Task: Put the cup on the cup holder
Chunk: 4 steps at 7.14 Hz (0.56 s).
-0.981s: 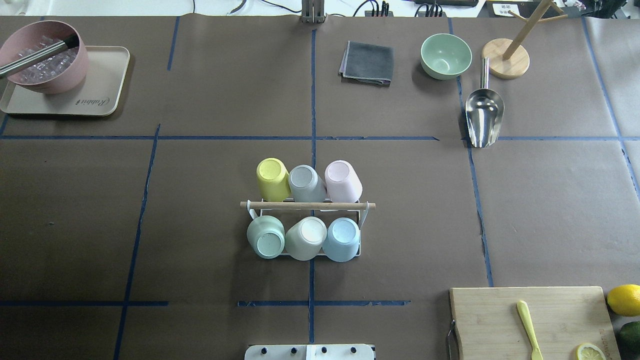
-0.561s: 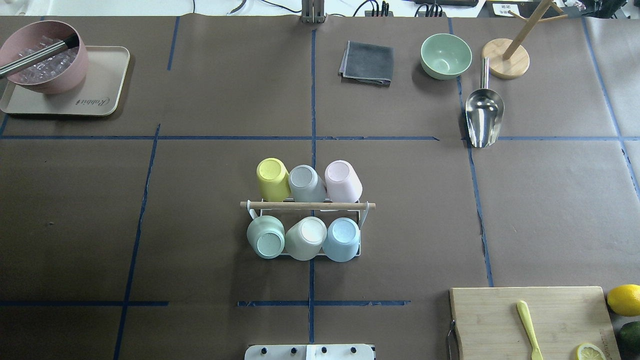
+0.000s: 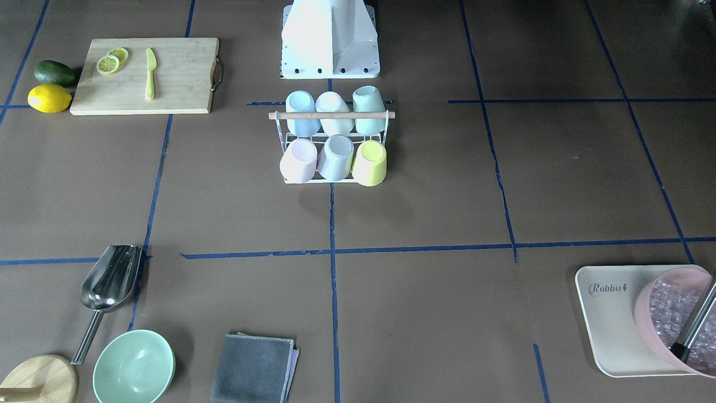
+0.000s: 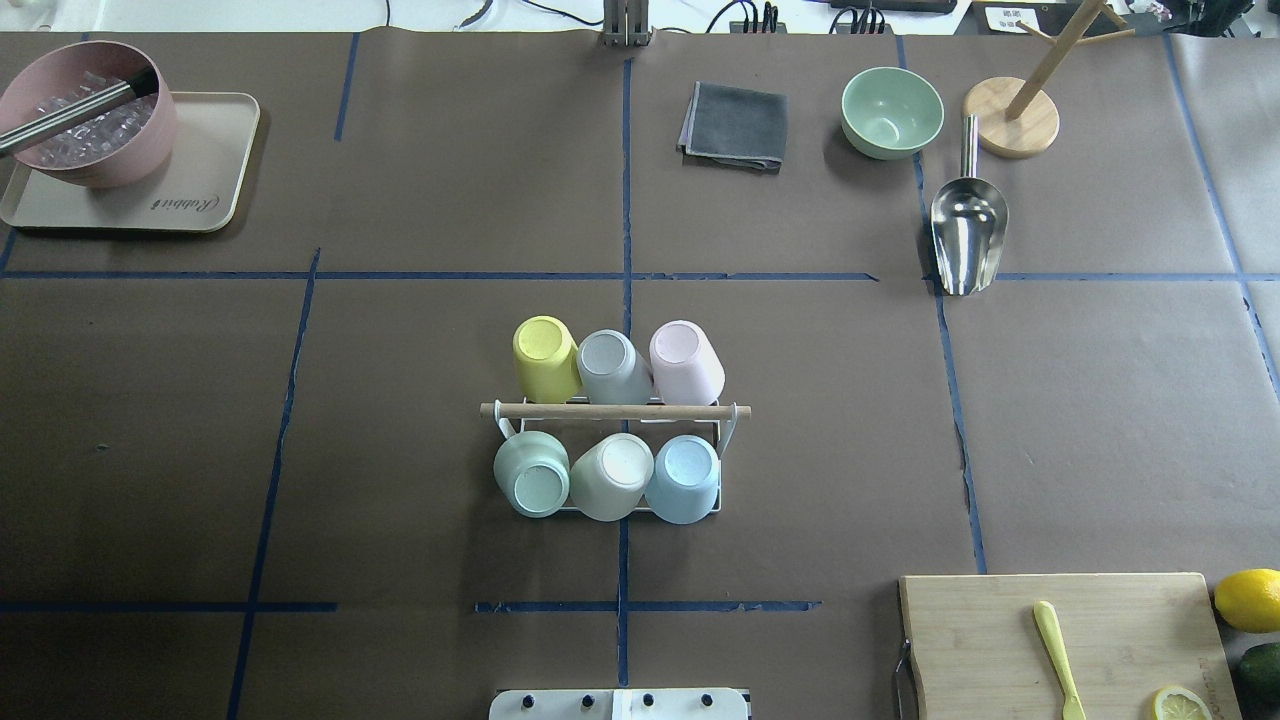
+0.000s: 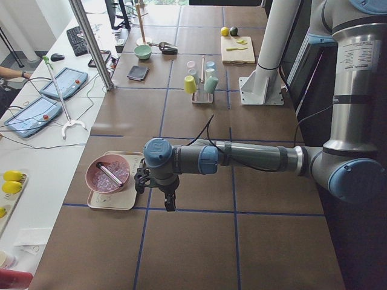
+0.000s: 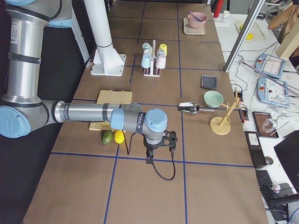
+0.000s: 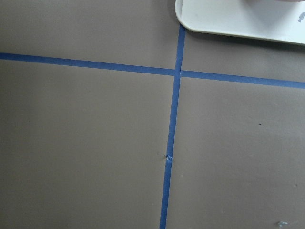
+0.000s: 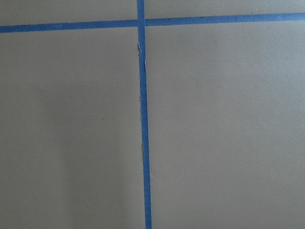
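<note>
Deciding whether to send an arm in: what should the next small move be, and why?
Probably none: I'd hold position and check whether the job is done. The cup holder already carries six upturned cups, three per row, with no free spot showing, and no loose cup shows on the table.

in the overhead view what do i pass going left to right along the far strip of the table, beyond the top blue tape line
pink bowl of ice on its beige tray → grey cloth → green bowl → wooden stand. The metal scoop is left out: it overlaps both the bowl and the stand sideways.
</note>
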### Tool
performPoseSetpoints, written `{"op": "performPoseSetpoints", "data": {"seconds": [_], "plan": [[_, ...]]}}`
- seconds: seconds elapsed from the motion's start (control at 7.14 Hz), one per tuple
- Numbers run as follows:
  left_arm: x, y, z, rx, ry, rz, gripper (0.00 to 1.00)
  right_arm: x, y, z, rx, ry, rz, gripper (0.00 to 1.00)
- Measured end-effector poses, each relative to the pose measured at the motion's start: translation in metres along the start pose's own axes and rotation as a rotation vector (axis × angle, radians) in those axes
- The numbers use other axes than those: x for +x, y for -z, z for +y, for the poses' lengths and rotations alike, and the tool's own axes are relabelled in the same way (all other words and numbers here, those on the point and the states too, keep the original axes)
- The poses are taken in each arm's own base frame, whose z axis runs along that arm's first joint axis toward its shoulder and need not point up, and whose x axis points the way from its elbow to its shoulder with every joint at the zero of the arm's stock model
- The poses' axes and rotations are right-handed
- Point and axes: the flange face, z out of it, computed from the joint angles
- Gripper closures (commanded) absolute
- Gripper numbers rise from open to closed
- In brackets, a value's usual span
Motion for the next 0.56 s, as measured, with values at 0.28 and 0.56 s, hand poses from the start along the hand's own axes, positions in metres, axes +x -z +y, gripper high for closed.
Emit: {"op": "performPoseSetpoints", "data": {"seconds": [0.28,0.56], "plan": [[-0.0054,-0.0054,0.0073,-0.007,-0.035,0.0,0.0,0.0003,-0.0003,0.0004,-0.001,0.0,0.0,0.0],[-0.0059,-0.0061,0.0086,-0.008,-0.039,0.0,0.0,-0.0002,0.0,0.0004,0.0,0.0,-0.001,0.0]]}}
